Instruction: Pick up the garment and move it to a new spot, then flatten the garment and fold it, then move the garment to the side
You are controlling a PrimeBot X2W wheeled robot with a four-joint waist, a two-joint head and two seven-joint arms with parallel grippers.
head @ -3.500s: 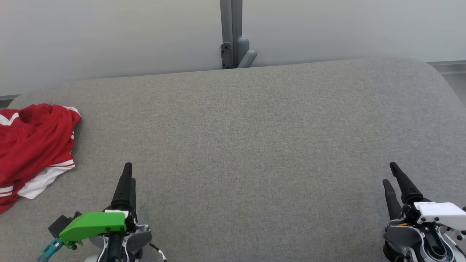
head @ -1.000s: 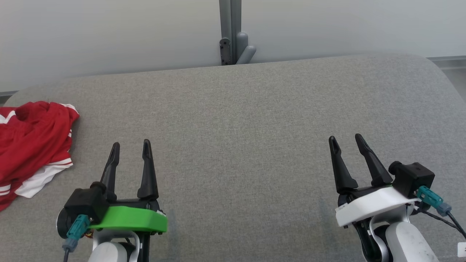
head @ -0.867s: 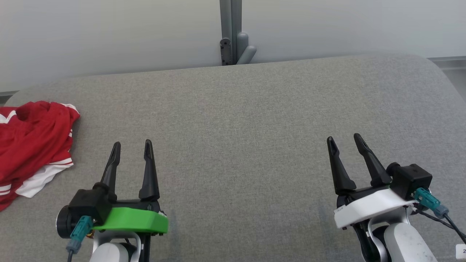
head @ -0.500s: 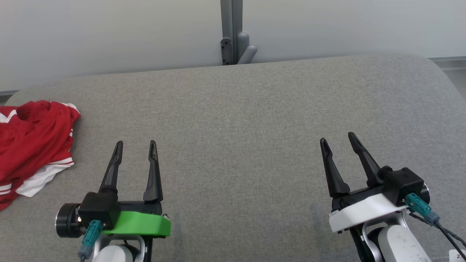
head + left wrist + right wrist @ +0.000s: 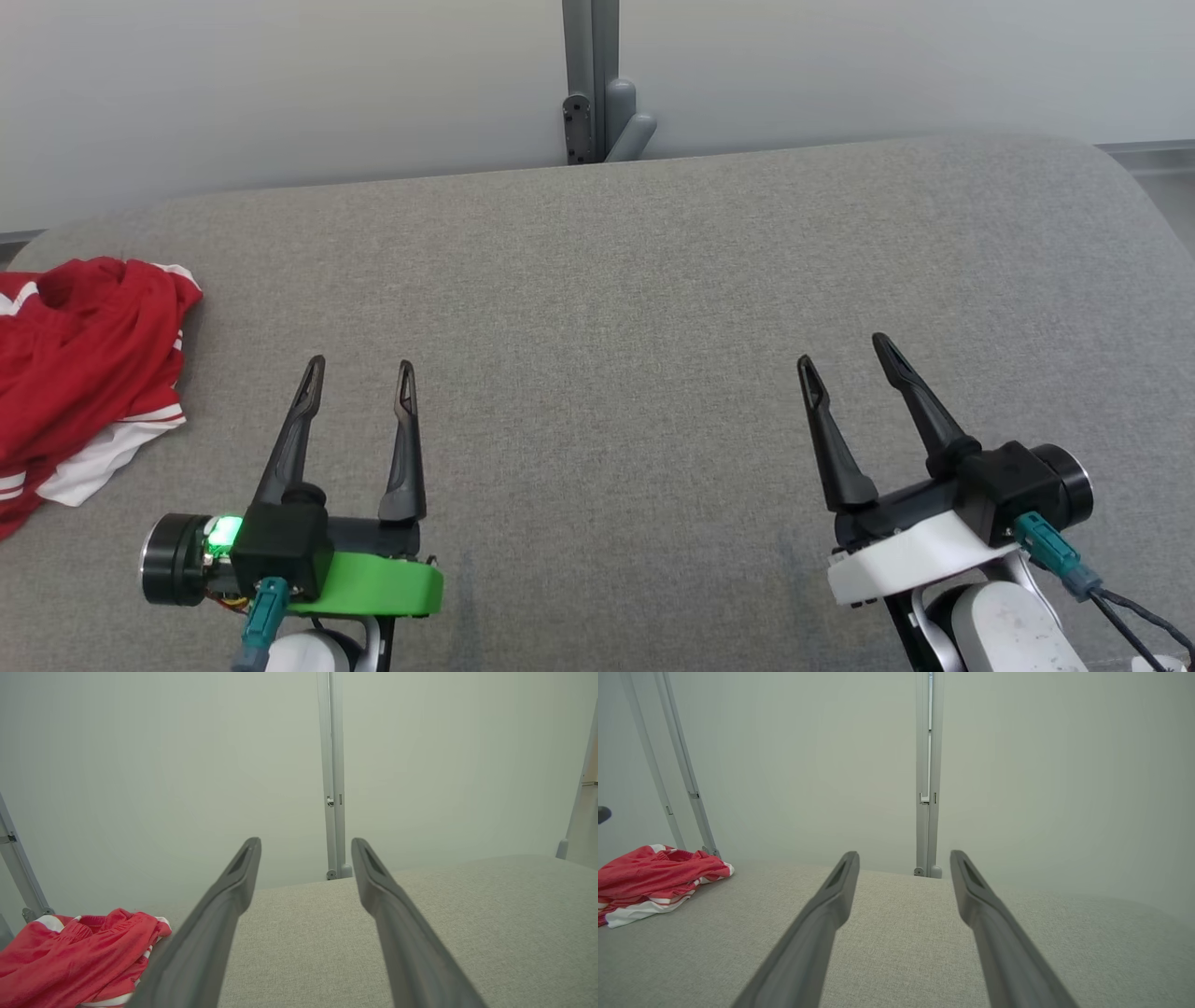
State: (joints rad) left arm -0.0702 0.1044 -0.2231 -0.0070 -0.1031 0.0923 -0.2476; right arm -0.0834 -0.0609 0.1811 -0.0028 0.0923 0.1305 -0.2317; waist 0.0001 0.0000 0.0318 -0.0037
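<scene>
A crumpled red garment (image 5: 79,364) with white stripes lies at the far left edge of the grey padded surface (image 5: 607,308), partly cut off by the head view's edge. It shows as well at the lower left of the left wrist view as the garment (image 5: 79,961) and at the left of the right wrist view as the garment (image 5: 654,877). My left gripper (image 5: 359,371) stands open and empty to the right of the garment, apart from it. Far to the right, my right gripper (image 5: 843,353) is open too, nothing between its fingers.
A pale wall runs behind the padded surface, with a grey upright post (image 5: 592,79) and bracket at its middle. A slanted grey frame bar (image 5: 677,760) stands at the back left. The surface's rounded corner (image 5: 1116,177) curves away at the right.
Both grippers have slid slightly inward and turned at the wrist, the fingers staying apart. A green light now glows on the left wrist. The garment has not moved.
</scene>
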